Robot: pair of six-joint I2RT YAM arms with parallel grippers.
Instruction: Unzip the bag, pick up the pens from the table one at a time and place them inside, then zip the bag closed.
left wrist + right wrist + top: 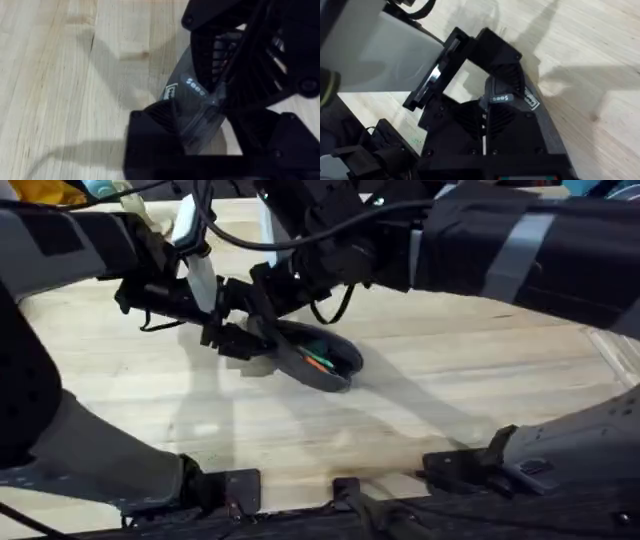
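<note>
Overhead: bag (322,360) held just above frame centre off table (420,420), mouth gaping, green and orange pens (318,361) visible inside; left gripper (232,332) and right gripper (272,302) crowded at bag's upper-left end.
Left wrist: left gripper (200,145) closing around grey bag fabric (192,107) bearing small white label, lower right of frame.
Right wrist: right gripper (485,130) pinched on bag end (507,97), centre frame; pale planks upper right.

the grey bag (325,360) is held above the middle of the pale wooden table (420,380), its zip open along the top. orange and teal pens (318,360) show inside through the gap.
</note>
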